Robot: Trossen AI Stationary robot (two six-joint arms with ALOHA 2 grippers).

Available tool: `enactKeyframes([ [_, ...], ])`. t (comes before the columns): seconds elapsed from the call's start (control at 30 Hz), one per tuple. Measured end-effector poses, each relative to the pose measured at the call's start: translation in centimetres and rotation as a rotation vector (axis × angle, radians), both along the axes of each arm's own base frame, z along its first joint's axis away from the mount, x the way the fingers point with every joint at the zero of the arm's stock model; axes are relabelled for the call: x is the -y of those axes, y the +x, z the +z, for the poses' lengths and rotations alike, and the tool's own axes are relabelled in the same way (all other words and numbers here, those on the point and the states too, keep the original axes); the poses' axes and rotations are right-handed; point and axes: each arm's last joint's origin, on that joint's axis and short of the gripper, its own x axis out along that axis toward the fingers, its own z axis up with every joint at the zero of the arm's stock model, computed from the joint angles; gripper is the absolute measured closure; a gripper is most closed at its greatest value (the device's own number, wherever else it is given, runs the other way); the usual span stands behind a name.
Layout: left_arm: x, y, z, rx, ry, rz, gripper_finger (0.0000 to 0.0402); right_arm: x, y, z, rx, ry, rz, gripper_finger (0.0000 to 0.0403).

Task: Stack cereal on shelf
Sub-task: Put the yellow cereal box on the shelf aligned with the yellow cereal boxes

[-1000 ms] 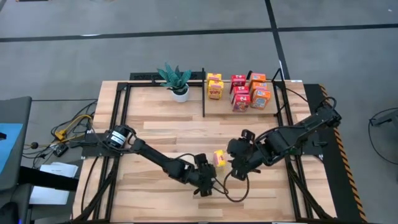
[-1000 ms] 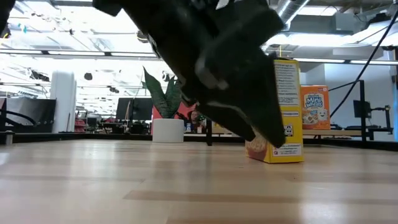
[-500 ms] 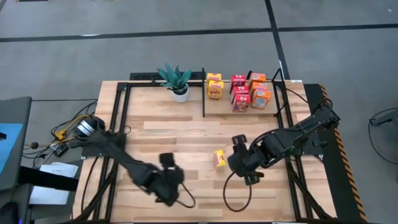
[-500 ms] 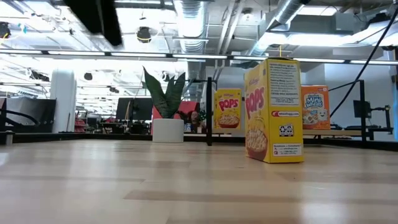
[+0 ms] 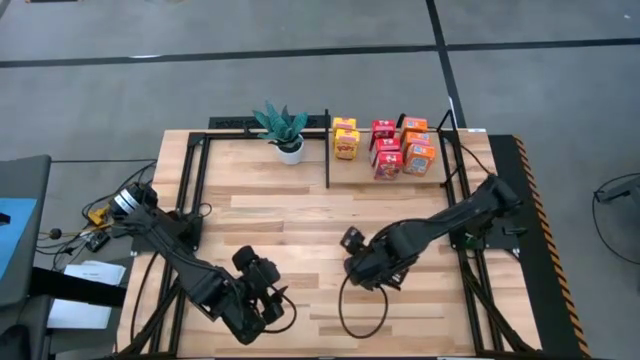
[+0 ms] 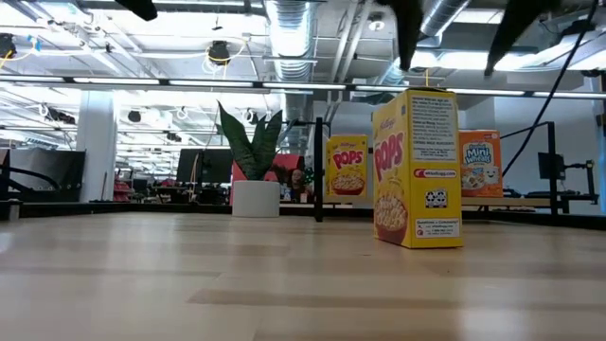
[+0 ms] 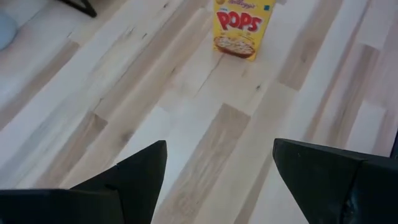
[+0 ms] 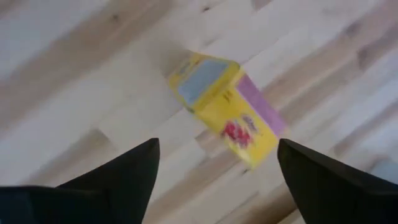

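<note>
Near the table's middle I am hovering my open right gripper (image 8: 214, 180) over one unshelved yellow cereal box (image 6: 417, 168); my left gripper (image 7: 217, 180) is waiting open; several boxes (image 5: 385, 147) are filling the shelf (image 5: 327, 150).

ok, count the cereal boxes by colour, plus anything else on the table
Yellow boxes: 3 (2 on the shelf, 1 loose)
Red boxes: 3
Orange boxes: 3
Plant: 1
Total: 10 visible; any boxes stacked underneath are hidden from above.
</note>
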Motion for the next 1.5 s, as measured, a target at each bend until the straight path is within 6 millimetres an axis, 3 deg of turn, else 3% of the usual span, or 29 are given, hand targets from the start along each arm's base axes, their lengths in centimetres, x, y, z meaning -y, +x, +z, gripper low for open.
enactKeyframes([
  [0.23, -0.1, -0.1, -0.3, 0.011, -0.023, 0.06, 0.0116, 0.0, 1.7, -2.9, -0.069, -0.152, 0.068, 0.0026],
  [0.93, -0.4, -0.3, -0.6, 0.009, 0.033, 0.086, 0.0116, 0.1, 2.6, -2.2, -0.034, -0.104, 0.4, 0.005],
  [1.5, -0.7, -0.5, -0.6, 0.001, 0.086, 0.092, 0.0116, 2.7, 3.1, -2.6, -0.095, -0.033, 0.408, 0.0083],
])
